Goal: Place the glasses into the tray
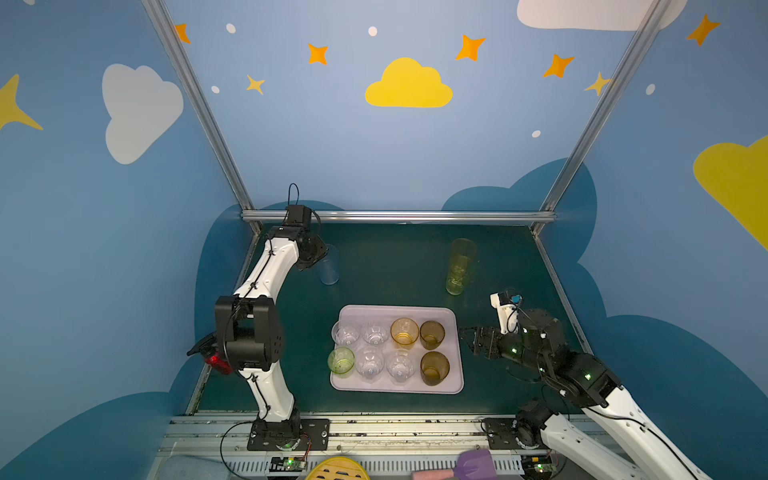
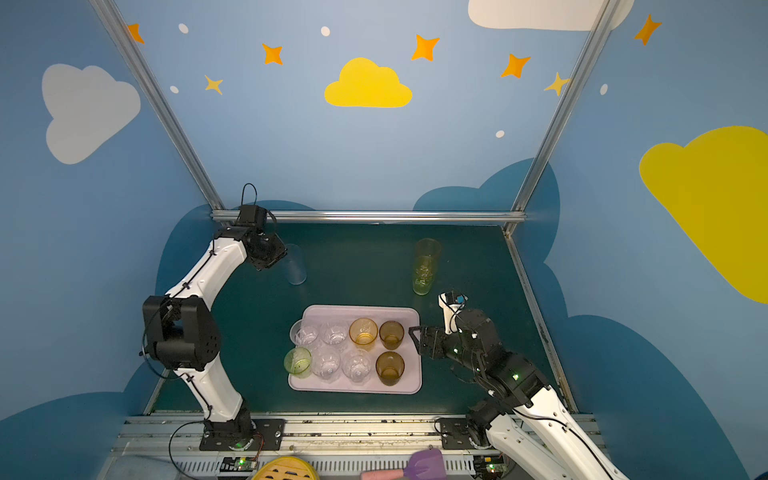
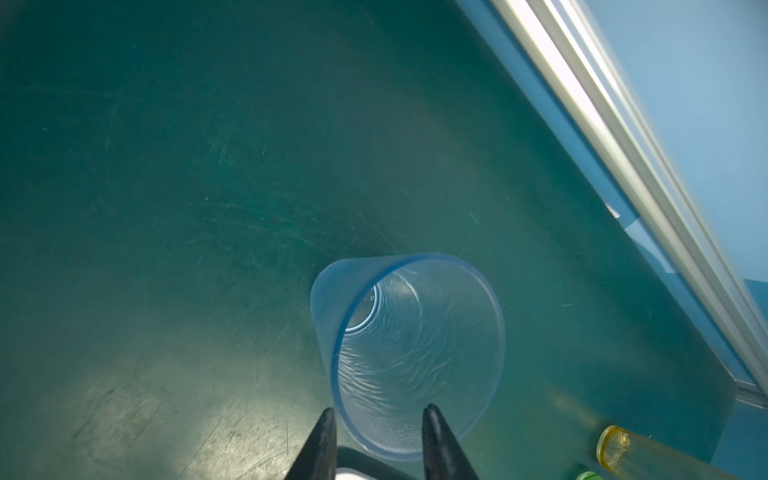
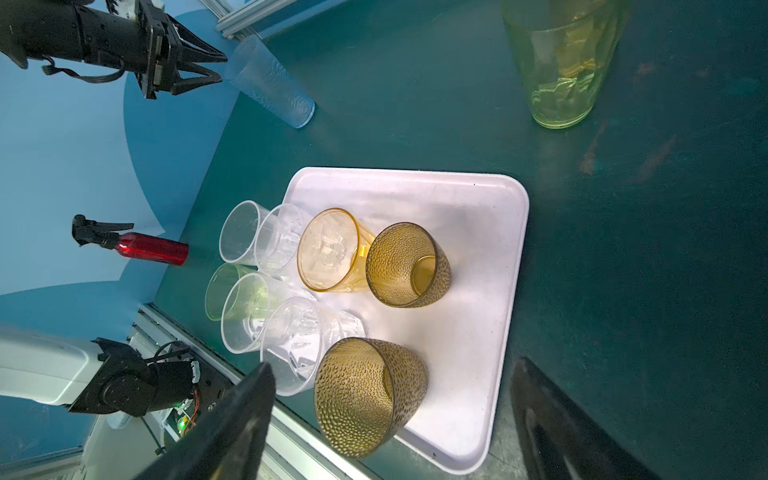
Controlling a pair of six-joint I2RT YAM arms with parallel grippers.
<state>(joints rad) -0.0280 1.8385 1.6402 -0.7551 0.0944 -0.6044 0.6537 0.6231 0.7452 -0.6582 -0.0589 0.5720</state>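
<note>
A tall pale blue glass (image 3: 415,332) stands at the back left of the mat (image 1: 330,272). My left gripper (image 3: 380,411) straddles its near wall, one finger outside the rim and one inside, with a gap still showing between them. The lilac tray (image 1: 399,309) holds several short glasses: clear ones, a green one (image 1: 341,360), a yellow one (image 1: 404,331) and two brown ones (image 1: 434,368). A tall yellow-green glass (image 1: 459,270) stands behind the tray, seemingly with a yellower one nested in it. My right gripper (image 1: 466,340) hangs open beside the tray's right rim, empty (image 4: 392,368).
A red spray bottle (image 4: 149,248) stands at the mat's left edge near the left arm. An aluminium rail (image 1: 399,216) bounds the back of the mat. A yellow item (image 1: 336,469) and a purple spatula (image 1: 473,463) lie past the front rail.
</note>
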